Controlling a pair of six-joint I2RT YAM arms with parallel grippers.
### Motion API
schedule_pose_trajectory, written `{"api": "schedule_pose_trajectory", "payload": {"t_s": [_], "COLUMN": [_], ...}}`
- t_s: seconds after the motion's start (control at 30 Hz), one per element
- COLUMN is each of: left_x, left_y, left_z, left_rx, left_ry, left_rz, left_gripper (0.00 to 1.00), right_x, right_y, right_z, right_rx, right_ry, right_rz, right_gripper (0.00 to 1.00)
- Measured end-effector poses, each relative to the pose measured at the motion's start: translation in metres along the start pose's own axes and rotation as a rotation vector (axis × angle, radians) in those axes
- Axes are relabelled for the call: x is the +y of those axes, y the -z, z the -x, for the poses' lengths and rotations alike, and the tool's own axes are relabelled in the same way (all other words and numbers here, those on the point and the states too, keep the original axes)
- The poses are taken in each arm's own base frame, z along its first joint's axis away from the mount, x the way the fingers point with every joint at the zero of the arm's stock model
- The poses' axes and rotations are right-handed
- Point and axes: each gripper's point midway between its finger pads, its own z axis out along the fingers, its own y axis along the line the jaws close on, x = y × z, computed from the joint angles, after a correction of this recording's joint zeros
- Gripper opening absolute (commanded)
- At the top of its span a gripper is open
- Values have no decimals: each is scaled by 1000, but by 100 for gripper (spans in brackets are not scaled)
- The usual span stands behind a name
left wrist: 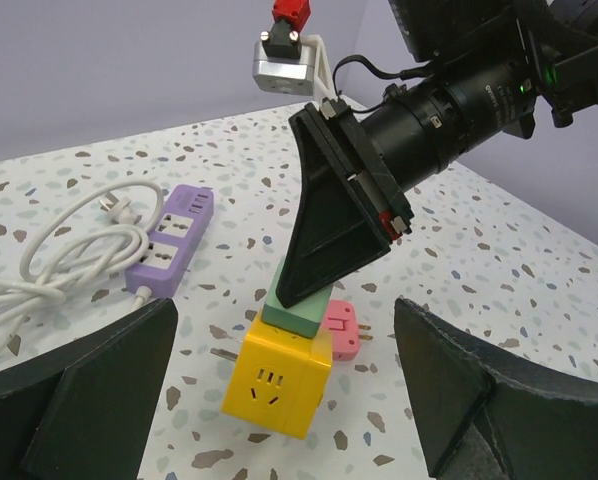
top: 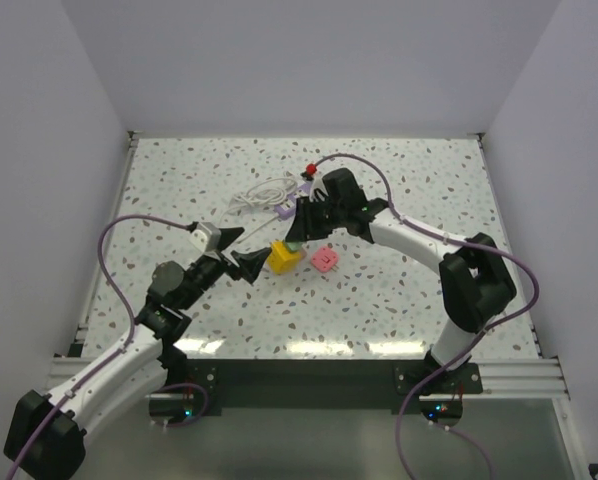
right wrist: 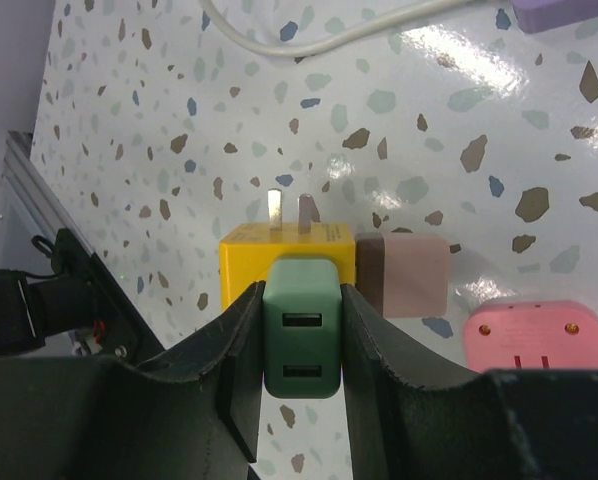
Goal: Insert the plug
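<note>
Right gripper (right wrist: 301,298) is narrow, clamped on the green plug (right wrist: 301,345), one finger on each side face. The plug is right at the fingertips, its lower end against the top face of the yellow cube (left wrist: 277,385) directly under the gripper.

Left gripper (top: 247,255) is wide, holding nothing. The cube sits just ahead of its tips, roughly centred in the gap, and neither finger touches it.

Progress, my read: pick and carry are done and the plug is on the socket face. From the left wrist view the plug body looks close to flush with the cube top but slightly canted. Prongs are hidden, so I can't tell if it's fully seated.

Left to do: confirm or finish the push down, then release and back off. The cube hangs tilted above the table, held up by the plug, so closing the left jaws on it as a brace looks sensible before pressing harder.

Pink adapter (left wrist: 341,330) lies on the table, lower than the cube and the right fingertips. Purple strip (left wrist: 174,240) and cable (left wrist: 59,260) lie well beyond the left gripper, off to its left, clear of the work.
</note>
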Motion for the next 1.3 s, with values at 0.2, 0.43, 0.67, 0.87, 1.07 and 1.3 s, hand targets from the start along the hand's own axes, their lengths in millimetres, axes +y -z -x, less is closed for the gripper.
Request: {"api": "schedule_pose_trajectory", "payload": {"t_s": [0.2,0.43,0.67,0.87,1.07,1.3], "left_x": [-1,0,3,5,6,6], "left_y": [1,0,-3,-4,-4,-5], "left_z": [2,-1,-11,-18,-21,-23], "left_rx": [-7,2,37,58,67,75], "left_ry": [-1,0,5,7,8,9], "left_rz": [-1,1,9,13,16,17], "left_gripper": [95,95,95,95,95,95], "right_x": [-10,-12,-16,-21,-23,-18], "right_y": [-5,-9,-11,-12,-13,-16], "right_z": [-12,-13,-14,-10,-8,-6], "right_rx": [1,-14,-33,-75,-115,-143], "right_ry": [-65,-73,-112,-166,-231,-278], "right_rz": [-3,4,25,61,108,158], "right_gripper": [0,0,0,0,0,0]}}
